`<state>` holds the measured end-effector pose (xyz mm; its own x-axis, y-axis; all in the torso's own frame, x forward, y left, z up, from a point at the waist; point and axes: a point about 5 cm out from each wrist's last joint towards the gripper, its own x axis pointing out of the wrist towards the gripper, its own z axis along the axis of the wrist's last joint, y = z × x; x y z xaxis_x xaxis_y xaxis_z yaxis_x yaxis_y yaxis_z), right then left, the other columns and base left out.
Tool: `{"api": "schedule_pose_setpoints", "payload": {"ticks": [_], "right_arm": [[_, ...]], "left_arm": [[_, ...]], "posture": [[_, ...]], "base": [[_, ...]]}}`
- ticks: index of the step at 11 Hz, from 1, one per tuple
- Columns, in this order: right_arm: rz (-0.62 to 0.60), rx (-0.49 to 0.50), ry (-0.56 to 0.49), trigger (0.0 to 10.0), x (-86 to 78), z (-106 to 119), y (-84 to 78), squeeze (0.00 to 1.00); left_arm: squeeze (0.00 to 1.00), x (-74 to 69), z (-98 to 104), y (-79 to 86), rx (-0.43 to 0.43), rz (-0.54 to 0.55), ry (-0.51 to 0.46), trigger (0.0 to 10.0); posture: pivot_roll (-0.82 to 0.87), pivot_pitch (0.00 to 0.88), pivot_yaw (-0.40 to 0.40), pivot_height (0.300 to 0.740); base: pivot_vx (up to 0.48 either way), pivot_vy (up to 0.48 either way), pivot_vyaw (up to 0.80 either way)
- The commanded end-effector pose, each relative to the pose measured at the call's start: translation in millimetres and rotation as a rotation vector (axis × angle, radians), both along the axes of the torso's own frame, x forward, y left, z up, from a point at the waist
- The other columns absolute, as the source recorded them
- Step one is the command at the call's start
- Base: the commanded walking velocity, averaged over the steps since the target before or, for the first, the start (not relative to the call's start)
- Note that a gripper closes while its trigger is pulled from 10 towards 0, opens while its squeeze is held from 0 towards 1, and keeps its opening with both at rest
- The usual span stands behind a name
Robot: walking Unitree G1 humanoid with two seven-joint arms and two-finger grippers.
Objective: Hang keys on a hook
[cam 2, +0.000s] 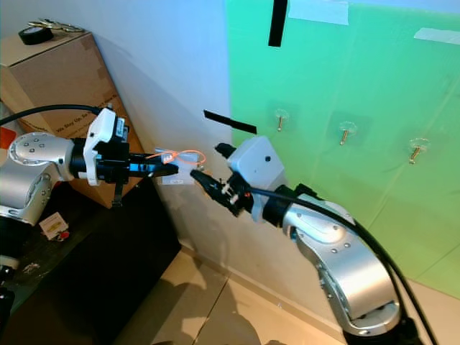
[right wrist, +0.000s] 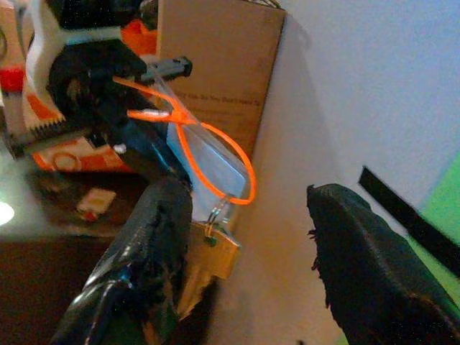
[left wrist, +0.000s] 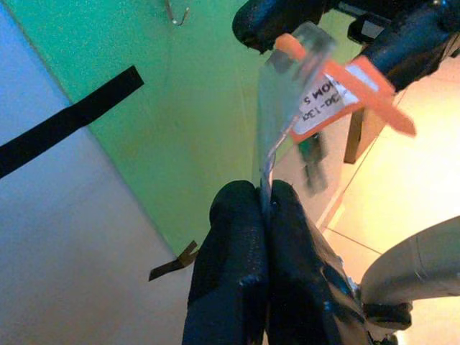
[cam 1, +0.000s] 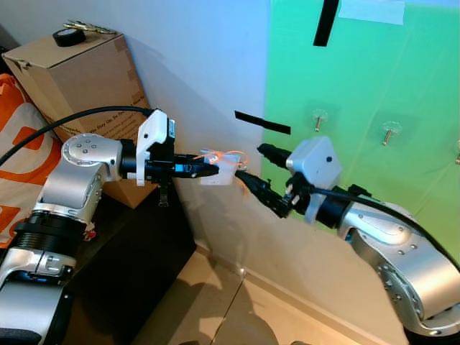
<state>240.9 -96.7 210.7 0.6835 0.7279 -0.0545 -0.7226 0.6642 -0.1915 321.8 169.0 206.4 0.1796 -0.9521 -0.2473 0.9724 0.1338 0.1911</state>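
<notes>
The key bundle (cam 1: 224, 167) has an orange loop (right wrist: 215, 154), a clear labelled tag (left wrist: 316, 93) and a brass key (right wrist: 219, 248). My left gripper (cam 1: 210, 169) is held out level and is shut on the tag's edge, its fingers (left wrist: 237, 244) pressed together. My right gripper (cam 1: 250, 162) is open and faces it from the right, one finger (right wrist: 154, 237) just beside the hanging key, the other finger (right wrist: 366, 266) apart from it. Three small hooks (cam 1: 318, 117) (cam 1: 390, 131) (cam 2: 417, 147) stick out of the green wall panel (cam 1: 359, 79), up and to the right of both grippers.
A cardboard box (cam 1: 79, 65) with a tape roll (cam 1: 70, 36) and more keys (cam 1: 90, 27) stands at the left on a dark cabinet (cam 1: 122, 266). An orange and white bag (cam 1: 21, 144) lies beside it. A black tape strip (cam 1: 262, 122) marks the wall. Tiled floor (cam 1: 237, 309) lies below.
</notes>
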Motion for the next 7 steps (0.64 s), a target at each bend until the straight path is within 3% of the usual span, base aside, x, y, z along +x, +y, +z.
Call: {"api": "schedule_pose_setpoints", "payload": {"ticks": [1, 7], "right_arm": [[-0.015, 0.022, 0.044, 10.0, 1.3, -2.5, -1.4, 0.00], [0.043, 0.158, 0.134, 10.0, -1.8, -7.9, 14.4, 0.00]], "left_arm": [[0.00, 1.5, 8.3, -0.6, 0.010, -0.007, -0.034, 0.0], [0.00, 4.4, 9.5, -8.7, -0.022, -0.006, -0.046, 0.0]], "posture": [[0.00, 0.000, 0.126, 0.740], [0.00, 0.000, 0.129, 0.740]], "base": [[0.000, 0.000, 0.00], [0.000, 0.000, 0.00]]}}
